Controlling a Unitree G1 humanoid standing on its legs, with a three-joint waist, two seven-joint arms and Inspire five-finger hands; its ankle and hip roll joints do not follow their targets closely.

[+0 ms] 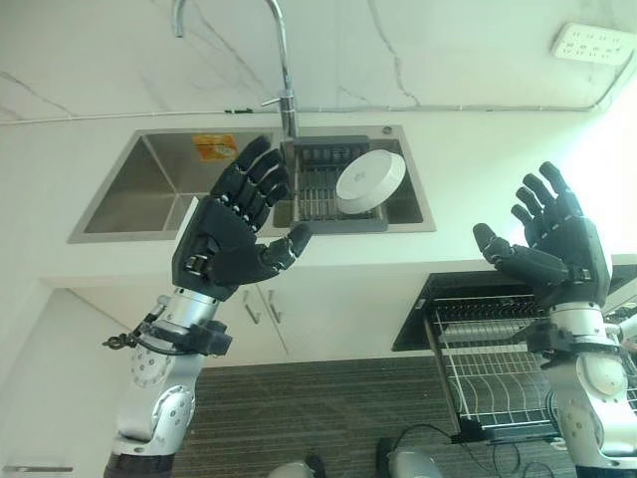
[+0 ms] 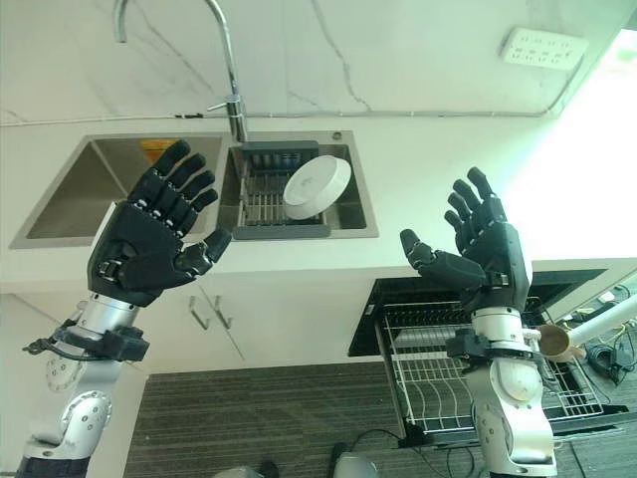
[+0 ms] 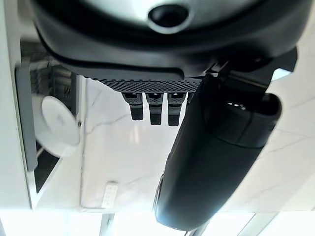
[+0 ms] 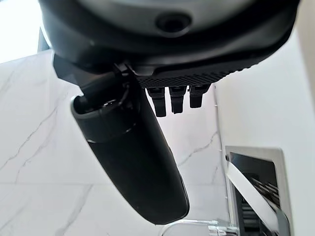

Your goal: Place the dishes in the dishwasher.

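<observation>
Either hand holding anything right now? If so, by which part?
Nothing held. Left hand and right hand are both raised, open and empty; the white plate sits in the sink rack.

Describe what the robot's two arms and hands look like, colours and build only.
Both arms are silver-grey metal with rounded joint housings and a dark band at each wrist. The left hand and right hand are matt black, with broad blocky palms and segmented fingers. In the wrist views each thumb is a thick, smooth dark cylinder, and the palm edge has a fine dotted texture.
</observation>
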